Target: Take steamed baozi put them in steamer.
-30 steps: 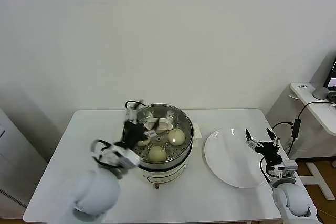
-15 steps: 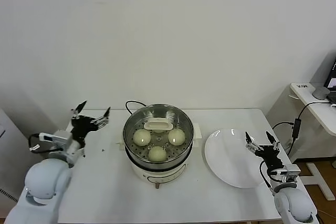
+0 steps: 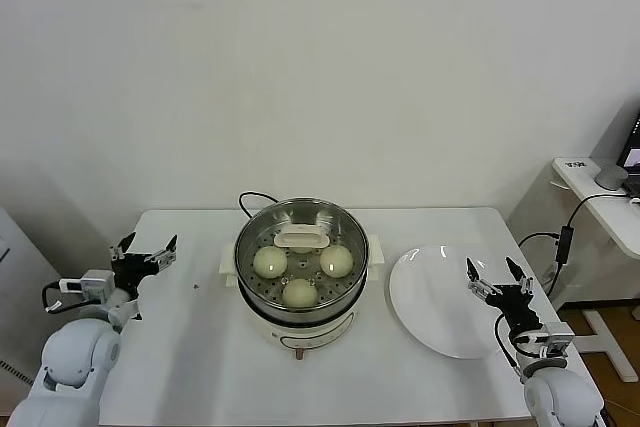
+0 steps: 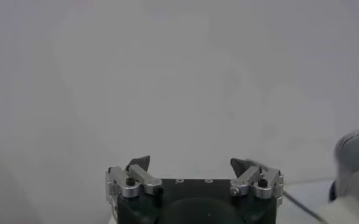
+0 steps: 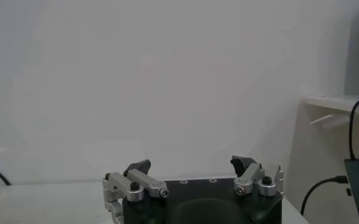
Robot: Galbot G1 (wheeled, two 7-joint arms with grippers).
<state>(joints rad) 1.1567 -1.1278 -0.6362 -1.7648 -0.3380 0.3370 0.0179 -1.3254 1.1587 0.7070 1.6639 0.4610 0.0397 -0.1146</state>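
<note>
Cream-white and smooth, three steamed baozi (image 3: 300,292) are seen already inside the steamer (image 3: 300,319) at the middle of the table (image 3: 200,347) — one at the left of the perforated tray, one at the right, one at the near side, each a low rounded dome with no long axis to speak of. A fourth white, flatter and more oblong shape (image 3: 300,238) is seen above the tray; it is the handle of the glass lid. The steamer itself is shiny steel on a pale base, with a black cord (image 3: 252,199) trailing off behind it.

The relation that matters: the pot lies to the right of the left gripper (image 3: 144,250) and to the left of the right gripper (image 3: 491,274), both well apart from it. The left gripper is held above the table's left edge, the right gripper over the right rim of the white plate (image 3: 430,292); the left is judged slightly the nearer. Each claw is spread wide with nothing between its fingers, as both wrist views confirm.

No bun is seen on the plate, which looks bare — so the loading is judged essentially done, and no further pick seems called for.
</note>
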